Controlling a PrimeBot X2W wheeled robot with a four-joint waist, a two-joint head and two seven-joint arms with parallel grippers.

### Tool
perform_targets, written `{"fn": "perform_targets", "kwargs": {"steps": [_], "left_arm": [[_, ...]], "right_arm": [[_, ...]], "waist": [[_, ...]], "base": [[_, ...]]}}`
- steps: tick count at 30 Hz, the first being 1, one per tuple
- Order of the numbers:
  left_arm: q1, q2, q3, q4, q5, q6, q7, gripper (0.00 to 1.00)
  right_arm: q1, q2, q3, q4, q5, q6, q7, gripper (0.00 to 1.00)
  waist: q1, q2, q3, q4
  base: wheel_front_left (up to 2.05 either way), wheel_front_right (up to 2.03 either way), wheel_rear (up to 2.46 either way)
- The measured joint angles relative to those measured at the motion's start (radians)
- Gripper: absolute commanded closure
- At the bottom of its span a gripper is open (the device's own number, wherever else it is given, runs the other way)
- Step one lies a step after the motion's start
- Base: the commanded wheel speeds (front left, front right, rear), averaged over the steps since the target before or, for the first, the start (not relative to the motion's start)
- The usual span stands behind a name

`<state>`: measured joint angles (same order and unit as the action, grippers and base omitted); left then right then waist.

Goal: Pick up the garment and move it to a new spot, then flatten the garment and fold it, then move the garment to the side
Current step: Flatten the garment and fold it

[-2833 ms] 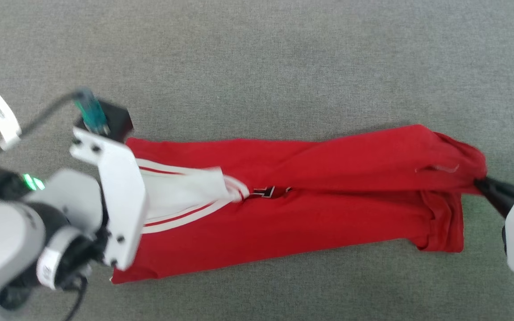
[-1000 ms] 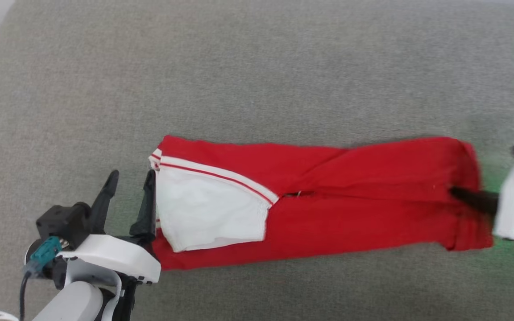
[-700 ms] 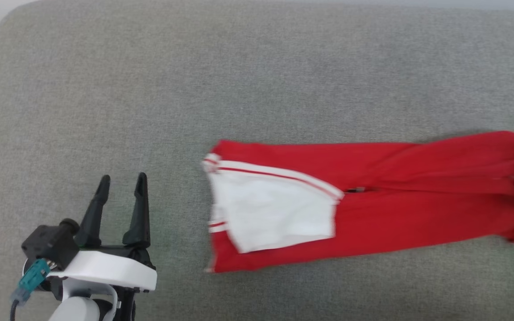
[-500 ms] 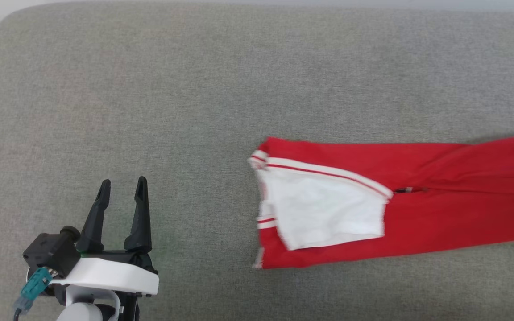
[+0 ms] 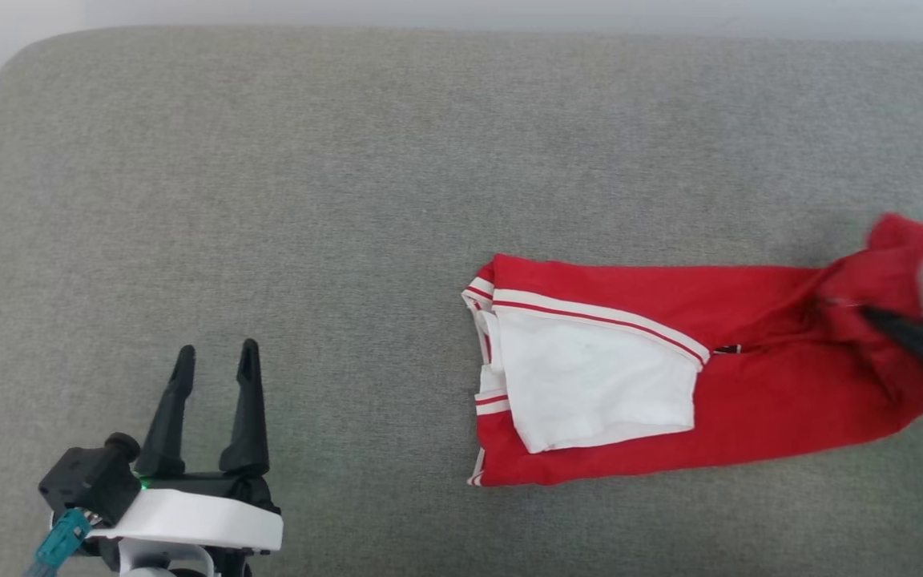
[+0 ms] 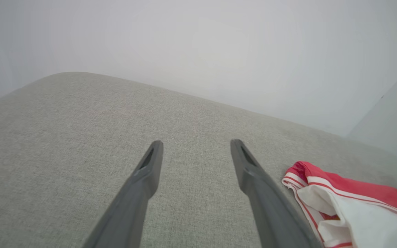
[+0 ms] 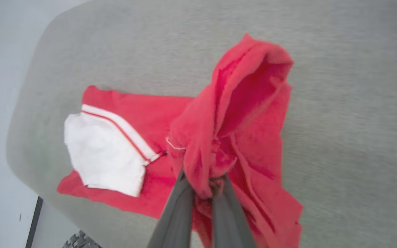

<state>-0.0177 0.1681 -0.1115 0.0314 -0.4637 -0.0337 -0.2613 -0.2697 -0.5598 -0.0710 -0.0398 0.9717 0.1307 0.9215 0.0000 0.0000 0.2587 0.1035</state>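
- A grey fabric cushion (image 5: 269, 160) is our work surface, with a pale wall (image 6: 198, 41) behind it.
- The garment (image 5: 750, 401) lies on the cushion's right part. Its long axis runs left to right in the head view, and a white sleeve (image 5: 598, 385) is folded on top at the left end.
- Our right gripper (image 7: 203, 182) has its fingers clamped on the bunched red right end, which is lifted off the cushion.
- Our left gripper (image 5: 217, 349) sits well apart to the garment's left, fingers spread and empty.
- We judge the right arm best placed to move the garment aside. Only bare cushion lies around it, though the trailing sleeve end could unfold.
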Motion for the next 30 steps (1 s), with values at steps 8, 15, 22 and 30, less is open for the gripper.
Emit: {"fn": "perform_targets", "kwargs": {"steps": [8,15,22,30], "left_arm": [[-0.008,-0.032,0.008,0.016,0.028,-0.030,0.000,0.00],[-0.020,-0.059,0.010,0.040,0.041,-0.052,0.000,0.00],[-0.025,-0.080,0.016,0.052,0.045,-0.069,0.000,0.00],[-0.028,-0.095,0.048,0.049,0.047,-0.081,0.000,0.00]], "right_arm": [[-0.001,0.093,0.146,-0.113,-0.034,0.000,0.030,1.00],[-0.067,0.182,0.271,-0.057,-0.078,0.000,0.028,1.00],[-0.124,0.211,0.383,0.035,-0.130,0.000,-0.020,0.50],[-0.153,0.168,0.433,0.001,-0.103,0.000,-0.067,0.00]], "waist": [[0.0000,0.0000,-0.001,0.046],[0.0000,0.0000,-0.001,0.107],[0.0000,0.0000,0.003,0.146],[0.0000,0.0000,-0.013,0.124]], "base": [[0.00,0.00,0.00],[0.00,0.00,0.00],[0.00,0.00,0.00],[0.00,0.00,0.00]]}}
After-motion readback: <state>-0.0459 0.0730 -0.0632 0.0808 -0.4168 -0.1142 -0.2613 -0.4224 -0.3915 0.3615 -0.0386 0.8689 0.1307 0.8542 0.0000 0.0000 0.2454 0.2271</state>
